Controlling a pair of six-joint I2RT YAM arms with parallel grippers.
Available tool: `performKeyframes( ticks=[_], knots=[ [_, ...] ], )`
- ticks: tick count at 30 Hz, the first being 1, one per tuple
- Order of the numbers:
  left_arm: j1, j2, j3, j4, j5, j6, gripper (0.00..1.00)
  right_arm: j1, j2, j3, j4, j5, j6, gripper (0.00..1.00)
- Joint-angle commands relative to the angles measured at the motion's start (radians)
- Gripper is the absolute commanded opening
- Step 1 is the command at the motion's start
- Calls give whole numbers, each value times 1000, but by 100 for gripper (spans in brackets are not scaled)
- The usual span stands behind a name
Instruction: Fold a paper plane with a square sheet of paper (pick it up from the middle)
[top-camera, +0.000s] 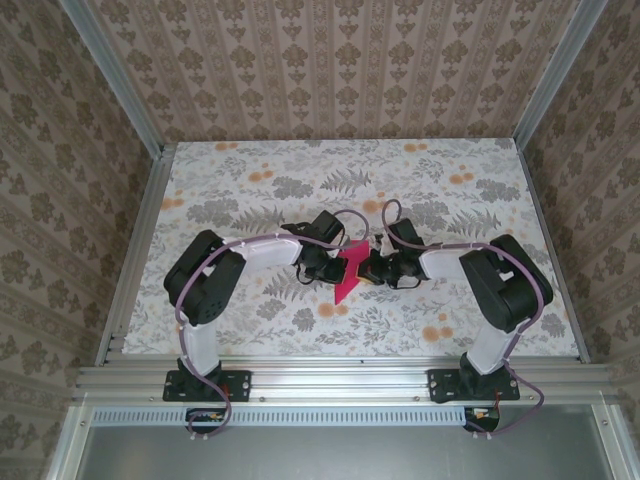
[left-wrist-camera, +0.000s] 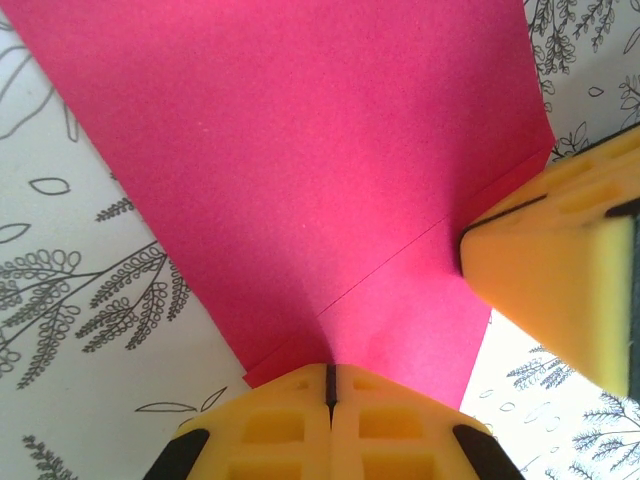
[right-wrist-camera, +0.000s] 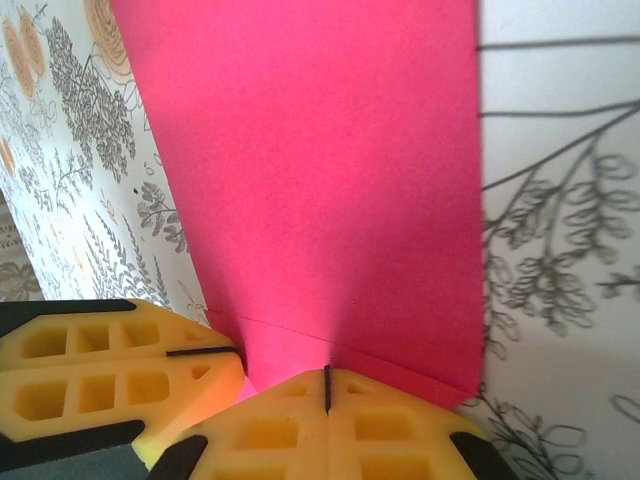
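Paper (left-wrist-camera: 300, 170), apparently in left end effector (left-wrist-camera: 330, 375)

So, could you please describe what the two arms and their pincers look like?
The left arm and right arm both have white links, bulky black joints and black bases, with a purple cable looping along each. The left pincer and right pincer have yellow fingers moulded with rectangular pockets, and black pieces at the sides.

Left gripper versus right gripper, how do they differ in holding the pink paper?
The left gripper reaches in from the left and pinches the square sheet of paper on its left side; the right gripper comes from the right, pinching the right side. The left gripper's closed seam lies at an angle to the right gripper's. Both are shut on the paper, close together.
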Motion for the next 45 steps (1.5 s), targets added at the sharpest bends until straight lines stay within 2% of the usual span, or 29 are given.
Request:
performKeyframes(
  ticks=[1, 9, 15, 20, 28, 31, 35, 40, 45],
  knots=[
    [0, 33, -41, -54, -35, 24, 0, -33, -1, -5, -16, 14, -15, 4],
    [0, 24, -53, -53, -42, 23, 0, -66, 77, -40, 36, 26, 5, 3],
    [0, 18, -63, -50, -42, 19, 0, -118, 14, -58, 42, 5, 6, 4],
    [-1, 14, -65, -41, -35, 6, 0, -158, 23, -32, 6, -26, -29, 4],
    [-4, 8, -62, -31, -23, -31, 0, -162, -88, -39, -39, -48, -30, 5],
    [-3, 10, -55, -38, -23, -46, 0, -133, -163, -74, -28, -53, -4, 5],
    [0, 7, -49, -41, -27, -53, 0, -32, -211, -103, -16, -18, 45, 5],
    [13, 10, -47, -39, -17, -50, 0, 107, -169, -105, 67, 58, 131, 5],
    [18, 8, -48, -38, -1, -43, 0, 136, -72, -99, 130, 82, 151, 4]
  ],
)
